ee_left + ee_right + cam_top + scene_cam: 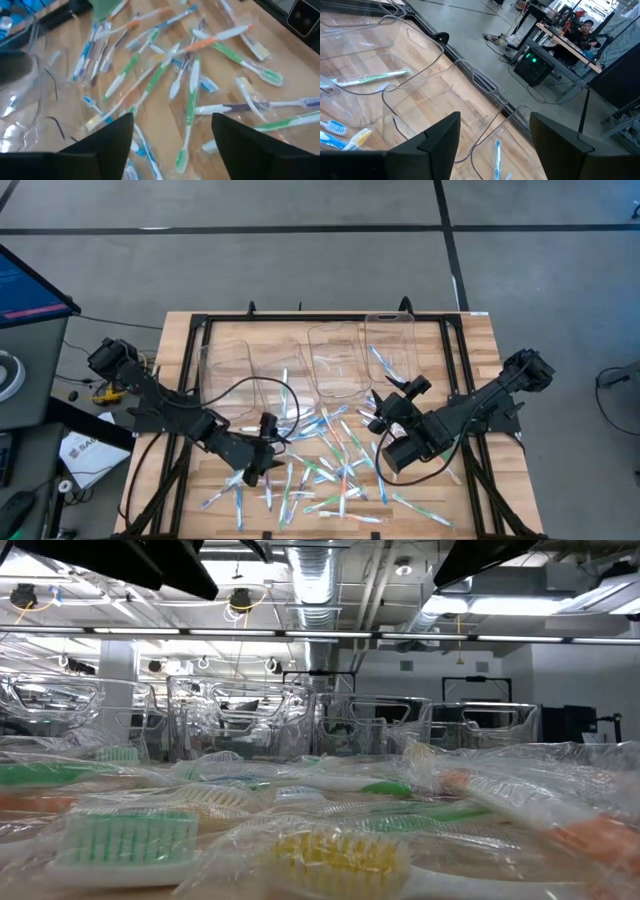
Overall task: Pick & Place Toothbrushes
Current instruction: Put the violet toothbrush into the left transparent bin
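Several toothbrushes [325, 455] in clear wrappers lie scattered flat on the wooden table [470, 345], with white handles and blue, green or orange accents. The low view shows them close up [130, 840]. My left gripper [266, 450] hovers open above the left part of the pile; its fingers stand on either side of a green-and-white toothbrush [190, 107] below without touching it. My right gripper [385, 405] hangs open over the pile's far right and points toward the clear bins; nothing is between its fingers [492, 120].
Four clear plastic bins [335, 360] stand in a row along the far side of the table. A blue toothbrush [496, 152] lies in one and a green one [370, 77] in another. A black frame [195, 350] borders the table. A person sits at a desk [582, 30] beyond.
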`<state>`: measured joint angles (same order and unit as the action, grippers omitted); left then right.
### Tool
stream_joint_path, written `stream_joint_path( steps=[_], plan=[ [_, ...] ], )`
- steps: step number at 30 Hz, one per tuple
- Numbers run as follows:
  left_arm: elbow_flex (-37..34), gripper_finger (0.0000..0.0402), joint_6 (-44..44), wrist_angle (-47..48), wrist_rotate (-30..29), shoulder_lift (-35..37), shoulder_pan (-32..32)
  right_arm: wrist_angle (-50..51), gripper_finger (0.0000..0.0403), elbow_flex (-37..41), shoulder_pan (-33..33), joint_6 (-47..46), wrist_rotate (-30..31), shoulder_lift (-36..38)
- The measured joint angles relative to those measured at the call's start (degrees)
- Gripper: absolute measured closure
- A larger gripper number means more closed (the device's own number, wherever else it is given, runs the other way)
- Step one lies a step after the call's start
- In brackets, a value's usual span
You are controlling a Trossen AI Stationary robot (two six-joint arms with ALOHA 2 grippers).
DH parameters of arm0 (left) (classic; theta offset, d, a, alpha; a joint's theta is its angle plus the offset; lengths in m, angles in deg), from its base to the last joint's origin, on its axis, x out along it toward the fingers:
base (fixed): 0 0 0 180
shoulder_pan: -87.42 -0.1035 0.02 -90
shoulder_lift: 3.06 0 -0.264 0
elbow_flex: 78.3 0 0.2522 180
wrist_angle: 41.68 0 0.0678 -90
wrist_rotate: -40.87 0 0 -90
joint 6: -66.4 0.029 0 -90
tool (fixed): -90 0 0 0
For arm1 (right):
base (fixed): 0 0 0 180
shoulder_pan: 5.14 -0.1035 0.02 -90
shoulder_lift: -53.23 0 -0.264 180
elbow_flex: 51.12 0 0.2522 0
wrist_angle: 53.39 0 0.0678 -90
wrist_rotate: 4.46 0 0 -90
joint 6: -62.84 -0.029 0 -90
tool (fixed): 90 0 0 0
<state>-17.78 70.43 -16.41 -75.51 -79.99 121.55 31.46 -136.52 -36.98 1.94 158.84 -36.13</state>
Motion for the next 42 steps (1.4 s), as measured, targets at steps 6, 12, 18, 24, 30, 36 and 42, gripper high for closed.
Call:
stream_joint_path(
  steps=[6,12,18,24,30,36,42],
  plan=[
    [0.0,0.0122,14.3,8.2,7.8,1.2,1.5,0.0,0.0171,0.0,0.0,0.0,0.0,0.0],
    [0.0,0.0121,15.4,12.5,16.9,0.2,0.6,0.0,0.0171,0.0,0.4,0.0,0.0,0.0],
    [0.0,0.0121,15.6,12.6,23.5,-6.4,-1.7,-0.6,0.0171,0.0,1.9,0.0,0.0,0.0],
    [0.0,0.0121,16.7,12.5,32.4,-9.3,-5.1,-1.5,0.0171,0.0,3.2,0.0,0.0,0.0],
    [0.0,0.0121,20.3,12.6,42.2,-13.3,-9.5,-1.8,0.0171,0.0,3.5,0.0,0.0,0.0],
    [0.0,0.0121,23.0,13.0,47.6,-15.2,-12.8,-1.8,0.0171,0.0,3.5,0.0,0.0,0.0],
    [0.0,0.0124,23.2,13.2,47.8,-15.1,-13.3,-1.8,0.0171,0.0,3.5,0.0,0.0,0.0]
  ],
)
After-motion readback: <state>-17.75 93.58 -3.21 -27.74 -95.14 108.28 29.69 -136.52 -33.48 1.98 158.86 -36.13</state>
